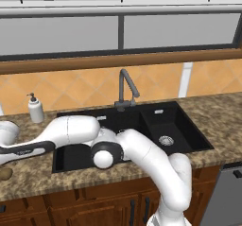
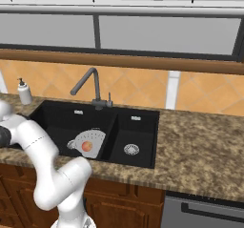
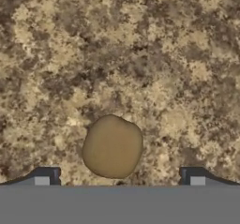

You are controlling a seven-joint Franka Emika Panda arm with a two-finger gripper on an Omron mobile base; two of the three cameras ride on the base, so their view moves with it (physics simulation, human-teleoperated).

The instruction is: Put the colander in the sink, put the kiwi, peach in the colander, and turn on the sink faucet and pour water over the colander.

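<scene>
1. The two-finger gripper [image 3: 119, 176] stood wide open above the speckled brown granite counter [image 3: 140, 54], its dark fingertips [image 3: 47, 175] apart and holding nothing.
2. The small brown fuzzy oval kiwi [image 3: 112, 146] lay on the counter between the fingertips, touching neither.
3. The pale grey-white perforated colander [image 2: 88, 142] sat in the large basin of the black double-basin sink [image 2: 138, 127], with the round orange-red peach [image 2: 86, 146] inside it.
4. The dark grey gooseneck faucet [image 2: 90, 86] stood behind the basins.
</scene>
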